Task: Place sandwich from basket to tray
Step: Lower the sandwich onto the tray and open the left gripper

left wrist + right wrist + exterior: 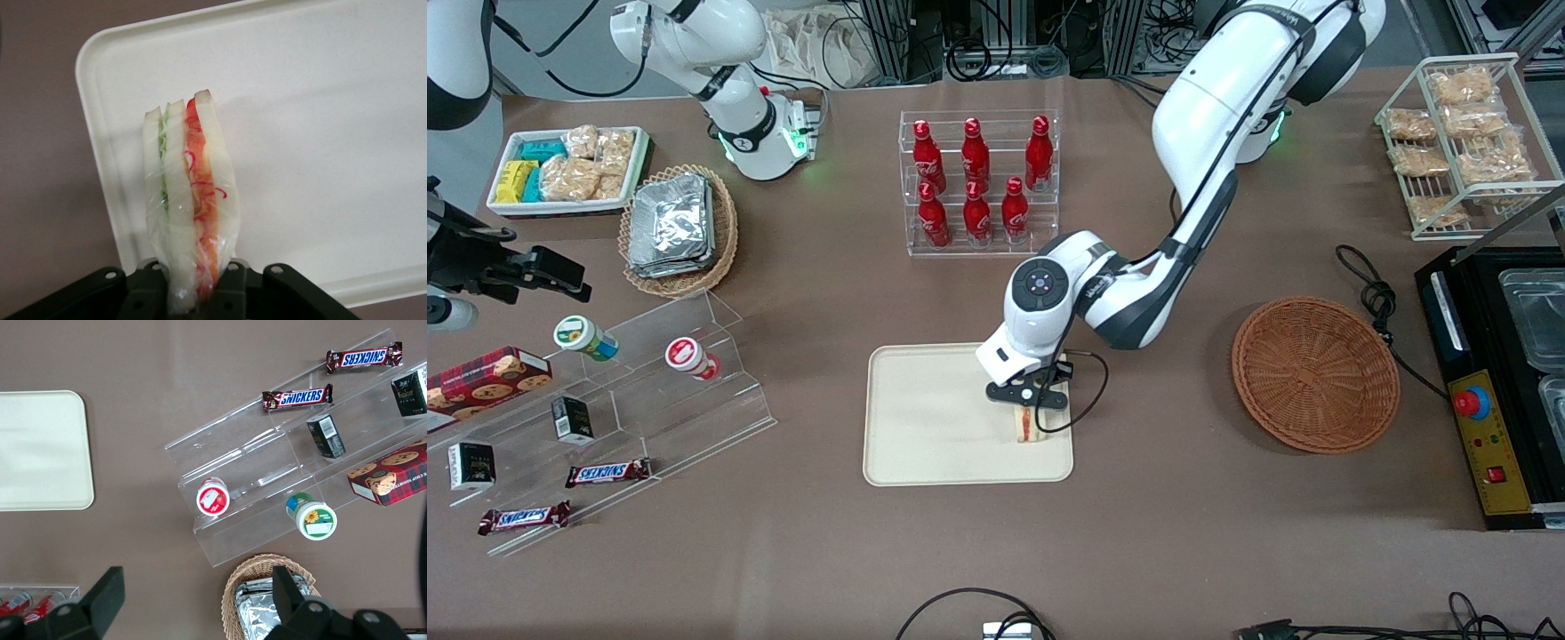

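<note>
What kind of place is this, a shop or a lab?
Probably a robot lab staged as a snack shop: the gripper holds a sandwich over a tray, near racked red bottles and loose cables.

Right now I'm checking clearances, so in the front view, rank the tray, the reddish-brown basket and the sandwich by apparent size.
1. tray, largest.
2. basket, clearly smaller in area.
3. sandwich, smallest by far, clamped in the gripper over the tray, so partly hidden by its jaws.
</note>
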Tool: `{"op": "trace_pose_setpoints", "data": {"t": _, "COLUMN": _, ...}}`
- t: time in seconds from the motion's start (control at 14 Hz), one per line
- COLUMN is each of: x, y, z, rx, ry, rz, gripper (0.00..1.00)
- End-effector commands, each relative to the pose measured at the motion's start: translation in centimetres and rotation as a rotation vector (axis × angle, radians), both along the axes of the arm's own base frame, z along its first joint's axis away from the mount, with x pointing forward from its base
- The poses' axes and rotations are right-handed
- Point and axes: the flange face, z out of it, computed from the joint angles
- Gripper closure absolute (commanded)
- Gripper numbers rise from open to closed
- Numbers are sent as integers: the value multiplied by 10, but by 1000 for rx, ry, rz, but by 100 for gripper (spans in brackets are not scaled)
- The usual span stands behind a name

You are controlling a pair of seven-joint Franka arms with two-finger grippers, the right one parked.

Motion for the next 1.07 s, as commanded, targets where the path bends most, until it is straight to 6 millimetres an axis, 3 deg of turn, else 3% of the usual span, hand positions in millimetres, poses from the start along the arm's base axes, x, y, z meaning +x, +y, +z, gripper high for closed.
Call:
{"op": "trace_pose_setpoints", "data": {"t": 0.0, "x": 5, "y": -16, "z": -4, "rx": -5, "ry": -31, "rz": 19, "gripper": 100}}
{"op": "trace_pose_setpoints", "data": {"t": 0.36, "x": 4, "y": -16, "z": -13, "rx": -8, "ry": -31, "rz": 17, "gripper": 100}}
{"op": "trace_pose_setpoints", "data": {"t": 0.57, "x": 4, "y": -16, "z": -15, "rx": -7, "ry": -28, "rz": 28, "gripper": 85}}
{"op": "trace_pose_setpoints", "data": {"t": 0.93, "x": 2, "y": -18, "z": -20, "rx": -6, "ry": -27, "rz": 35, "gripper": 72}}
{"op": "trace_pose_setpoints", "data": {"t": 1.0, "x": 2, "y": -18, "z": -20, "rx": -7, "ry": -27, "rz": 43, "gripper": 65}}
